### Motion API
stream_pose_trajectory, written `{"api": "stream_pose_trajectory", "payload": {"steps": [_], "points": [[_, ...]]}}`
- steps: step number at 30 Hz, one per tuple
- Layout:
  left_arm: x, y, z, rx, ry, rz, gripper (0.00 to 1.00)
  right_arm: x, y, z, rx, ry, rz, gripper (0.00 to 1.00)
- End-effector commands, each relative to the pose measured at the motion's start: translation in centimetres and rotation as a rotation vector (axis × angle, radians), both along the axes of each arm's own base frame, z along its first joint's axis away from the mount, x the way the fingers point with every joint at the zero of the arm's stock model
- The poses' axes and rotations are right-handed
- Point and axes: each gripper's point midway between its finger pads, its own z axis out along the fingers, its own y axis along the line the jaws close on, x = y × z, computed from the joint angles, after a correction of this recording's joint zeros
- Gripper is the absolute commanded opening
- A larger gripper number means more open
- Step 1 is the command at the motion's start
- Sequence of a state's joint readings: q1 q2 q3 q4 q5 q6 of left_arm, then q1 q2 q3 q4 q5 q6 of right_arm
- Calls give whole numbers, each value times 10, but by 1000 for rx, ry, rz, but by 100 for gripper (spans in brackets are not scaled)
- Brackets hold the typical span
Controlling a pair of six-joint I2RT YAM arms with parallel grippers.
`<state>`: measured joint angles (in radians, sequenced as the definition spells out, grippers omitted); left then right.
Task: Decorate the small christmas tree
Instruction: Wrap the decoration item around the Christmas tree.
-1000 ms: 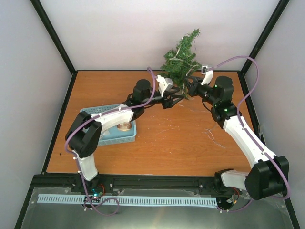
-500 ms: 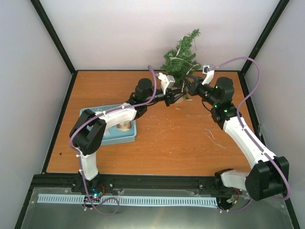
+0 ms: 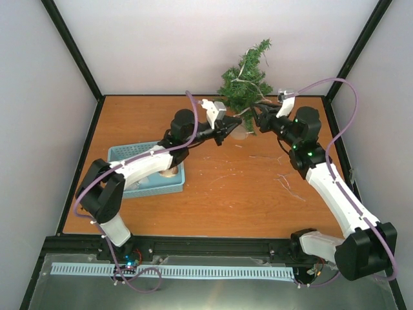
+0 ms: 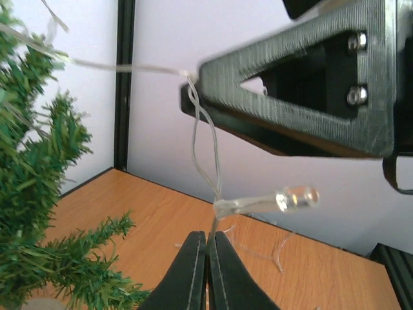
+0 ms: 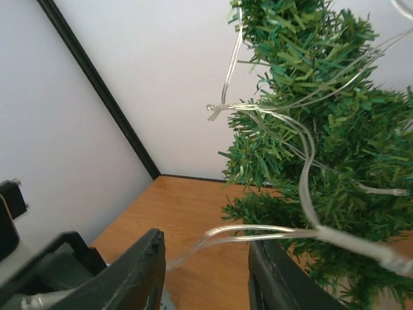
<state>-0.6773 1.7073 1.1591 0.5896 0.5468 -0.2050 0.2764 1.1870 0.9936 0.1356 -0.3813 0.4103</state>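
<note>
The small christmas tree (image 3: 245, 81) stands at the table's back edge, with a clear light string (image 5: 303, 161) looped through its green branches (image 5: 335, 123). My left gripper (image 3: 229, 127) hovers just left of the tree's foot and is shut (image 4: 208, 244) on the string's thin wire (image 4: 205, 139), right below a small clear bulb (image 4: 295, 197). My right gripper (image 3: 258, 116) sits on the tree's right side. It is open (image 5: 206, 258), and a doubled strand (image 5: 258, 234) runs loose across the gap between its fingers.
A light blue basket (image 3: 129, 153) holding a brownish item (image 3: 169, 170) sits at the table's left, under my left forearm. Bits of loose wire (image 3: 287, 184) lie on the orange tabletop. Black frame posts and white walls close in behind the tree.
My left gripper has drawn back a little to the left and up and closed on the wire. The right gripper, shut before, has opened and let the strand go slack between its fingers.
</note>
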Motion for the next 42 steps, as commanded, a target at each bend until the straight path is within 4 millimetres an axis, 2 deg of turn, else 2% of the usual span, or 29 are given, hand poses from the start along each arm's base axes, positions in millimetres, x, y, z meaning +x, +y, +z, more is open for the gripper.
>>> {"api": "stream_pose_trajectory", "payload": {"steps": [1, 5, 10, 16, 21, 24, 29, 33, 36, 39, 42], "points": [[12, 28, 22, -49, 64, 80, 1, -11, -15, -3, -149, -74, -68, 42], [23, 48, 22, -96, 168, 80, 1, -16, -24, -16, -279, -129, -98, 54], [13, 52, 26, -86, 160, 54, 1, -32, -18, -33, -354, -210, -32, 66], [-10, 58, 29, -99, 176, 2, 1, -43, -22, -47, -408, -244, -26, 69], [-23, 63, 31, -119, 220, -21, 1, -54, -11, -63, -439, -286, 58, 70], [-16, 71, 30, -145, 299, 46, 1, -59, -4, -70, -437, -325, 103, 69], [0, 73, 36, -152, 355, 93, 0, -52, 0, -91, -526, -324, 136, 66], [17, 79, 46, -174, 392, 121, 1, -44, 3, -124, -666, -305, 174, 65], [23, 81, 55, -189, 389, 134, 1, -33, 6, -149, -703, -264, 175, 64], [27, 82, 59, -201, 395, 149, 1, -28, 19, -171, -740, -276, 216, 63], [31, 83, 61, -200, 408, 161, 1, -22, 23, -188, -795, -280, 230, 63]]}}
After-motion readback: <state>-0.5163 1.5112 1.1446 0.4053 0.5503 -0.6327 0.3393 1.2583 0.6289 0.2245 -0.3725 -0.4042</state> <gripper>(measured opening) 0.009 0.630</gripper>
